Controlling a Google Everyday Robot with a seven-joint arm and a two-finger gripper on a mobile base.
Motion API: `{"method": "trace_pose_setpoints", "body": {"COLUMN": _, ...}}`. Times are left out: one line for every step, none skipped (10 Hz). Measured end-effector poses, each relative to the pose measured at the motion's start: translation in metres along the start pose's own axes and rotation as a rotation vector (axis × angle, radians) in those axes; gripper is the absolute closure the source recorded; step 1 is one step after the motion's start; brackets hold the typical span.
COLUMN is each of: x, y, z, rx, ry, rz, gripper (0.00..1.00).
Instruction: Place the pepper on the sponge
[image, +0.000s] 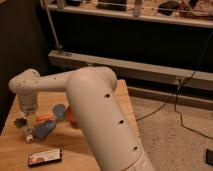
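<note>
"Where is the gripper (22, 121) hanging?"

"Just left of the sponge (46, 129), low over the wooden table (15, 155), with its fingers pinching together."

"And the pepper (45, 118)?"

"It's held in the gripper, not yet on the sponge. A grey-blue round piece (60, 110) is sitting behind the sponge to the right, and a dark packet (45, 157) is lying in front."

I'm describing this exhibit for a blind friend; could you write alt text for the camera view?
A large white robot arm reaches across a wooden table, its closed claw lowered at the left of the picture, holding a small orange pepper. A blue sponge lies just below the pepper in the picture, with an orange-red bowl to their right.
</note>
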Motion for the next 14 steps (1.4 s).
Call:
{"method": "trace_pose_setpoints", "body": {"x": -0.001, "y": 0.003, "z": 0.001, "rx": -0.004, "ry": 0.001, "rz": 0.002, "gripper": 0.78}}
{"method": "trace_pose_setpoints", "body": {"x": 0.0, "y": 0.007, "z": 0.003, "rx": -0.011, "ry": 0.003, "rz": 0.005, "gripper": 0.78}}
{"method": "trace_pose_setpoints", "body": {"x": 0.0, "y": 0.011, "z": 0.005, "rx": -0.015, "ry": 0.005, "rz": 0.009, "gripper": 0.78}}
{"method": "trace_pose_setpoints", "body": {"x": 0.001, "y": 0.013, "z": 0.006, "rx": -0.018, "ry": 0.007, "rz": 0.013, "gripper": 0.78}}
{"method": "trace_pose_setpoints", "body": {"x": 0.001, "y": 0.015, "z": 0.007, "rx": -0.021, "ry": 0.01, "rz": 0.015, "gripper": 0.78}}
{"method": "trace_pose_setpoints", "body": {"x": 0.001, "y": 0.016, "z": 0.008, "rx": -0.023, "ry": 0.012, "rz": 0.016, "gripper": 0.78}}
{"method": "trace_pose_setpoints", "body": {"x": 0.002, "y": 0.018, "z": 0.011, "rx": -0.029, "ry": 0.017, "rz": 0.018, "gripper": 0.78}}
{"method": "trace_pose_setpoints", "body": {"x": 0.003, "y": 0.018, "z": 0.013, "rx": -0.032, "ry": 0.024, "rz": 0.017, "gripper": 0.78}}
{"method": "trace_pose_setpoints", "body": {"x": 0.005, "y": 0.019, "z": 0.016, "rx": -0.037, "ry": 0.034, "rz": 0.015, "gripper": 0.78}}
{"method": "trace_pose_setpoints", "body": {"x": 0.004, "y": 0.018, "z": 0.019, "rx": -0.041, "ry": 0.043, "rz": 0.01, "gripper": 0.78}}
{"method": "trace_pose_setpoints", "body": {"x": 0.003, "y": 0.017, "z": 0.021, "rx": -0.044, "ry": 0.051, "rz": 0.0, "gripper": 0.78}}
{"method": "trace_pose_setpoints", "body": {"x": 0.0, "y": 0.016, "z": 0.023, "rx": -0.046, "ry": 0.056, "rz": -0.011, "gripper": 0.78}}
{"method": "trace_pose_setpoints", "body": {"x": -0.003, "y": 0.014, "z": 0.025, "rx": -0.05, "ry": 0.06, "rz": -0.023, "gripper": 0.78}}
{"method": "trace_pose_setpoints", "body": {"x": -0.003, "y": 0.013, "z": 0.026, "rx": -0.052, "ry": 0.063, "rz": -0.027, "gripper": 0.78}}
